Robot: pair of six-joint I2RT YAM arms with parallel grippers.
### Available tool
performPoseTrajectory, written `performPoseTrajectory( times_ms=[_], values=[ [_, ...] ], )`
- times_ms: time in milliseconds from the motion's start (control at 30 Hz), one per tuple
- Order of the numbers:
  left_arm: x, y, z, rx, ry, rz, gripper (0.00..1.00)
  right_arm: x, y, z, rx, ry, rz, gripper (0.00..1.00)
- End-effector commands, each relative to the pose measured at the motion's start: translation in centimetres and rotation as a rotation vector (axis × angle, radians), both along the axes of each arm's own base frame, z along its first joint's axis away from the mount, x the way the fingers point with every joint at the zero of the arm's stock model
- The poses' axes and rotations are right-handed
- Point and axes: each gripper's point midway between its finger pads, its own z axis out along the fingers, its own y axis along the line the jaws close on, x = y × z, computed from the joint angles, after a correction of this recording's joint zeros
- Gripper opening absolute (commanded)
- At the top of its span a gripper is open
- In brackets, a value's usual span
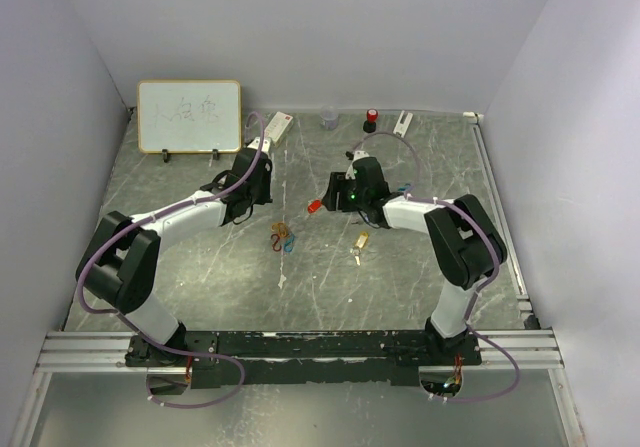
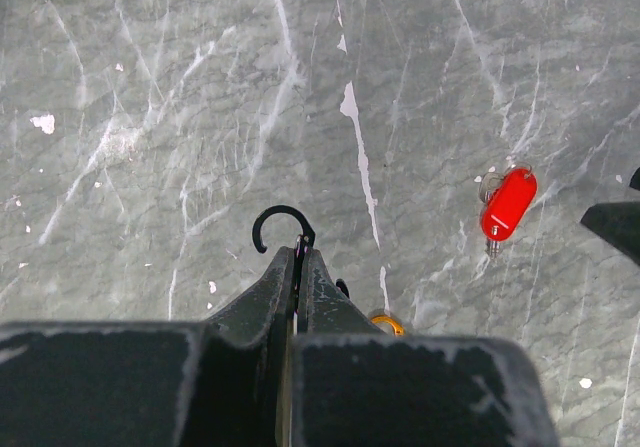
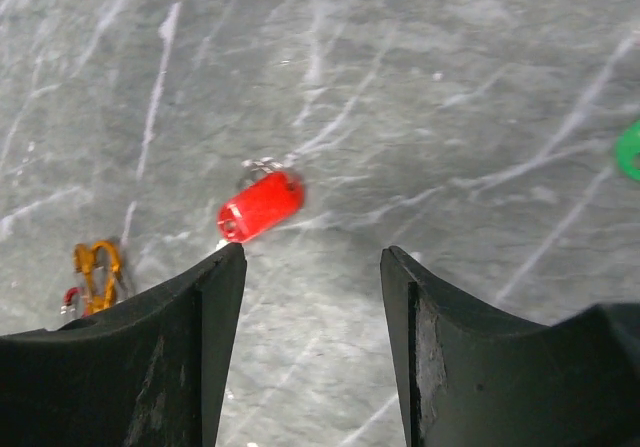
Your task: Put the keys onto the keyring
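Note:
My left gripper [image 2: 300,252] is shut on a thin black hook-shaped keyring [image 2: 283,219], whose curved end sticks out past the tips above the table. A key with a red tag [image 2: 508,204] lies flat to its right. In the right wrist view the red-tagged key [image 3: 260,207] lies just beyond the left fingertip of my open right gripper [image 3: 312,257], with nothing between the jaws. From above, the red key [image 1: 314,206] lies between the left gripper [image 1: 255,182] and the right gripper [image 1: 338,195]. A yellow-tagged key [image 1: 361,240] lies nearer the front.
Small coloured carabiner clips [image 1: 283,237] lie on the grey marbled table; the orange one [image 3: 97,272] shows in the right wrist view. A green piece [image 3: 630,149] sits at that view's right edge. A whiteboard [image 1: 189,116], a white box [image 1: 279,125] and small items [image 1: 370,120] line the back wall.

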Motion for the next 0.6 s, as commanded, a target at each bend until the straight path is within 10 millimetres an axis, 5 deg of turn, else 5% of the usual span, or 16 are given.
performPoseTrajectory(
  times_ms=[0,367,567],
  values=[
    [0.1,-0.2,1.2,-0.029,-0.019,-0.005,0.07,0.0,-0.3,-0.9,0.004,0.011,0.030,0.57],
    [0.2,-0.3,1.3,-0.032,-0.019,-0.004,0.07,-1.8,0.9,-1.3,0.059,0.033,0.062,0.56],
    [0.2,-0.2,1.9,-0.035,-0.029,0.000,0.07,-3.3,3.7,-1.8,0.085,0.049,0.117,0.56]
  ],
)
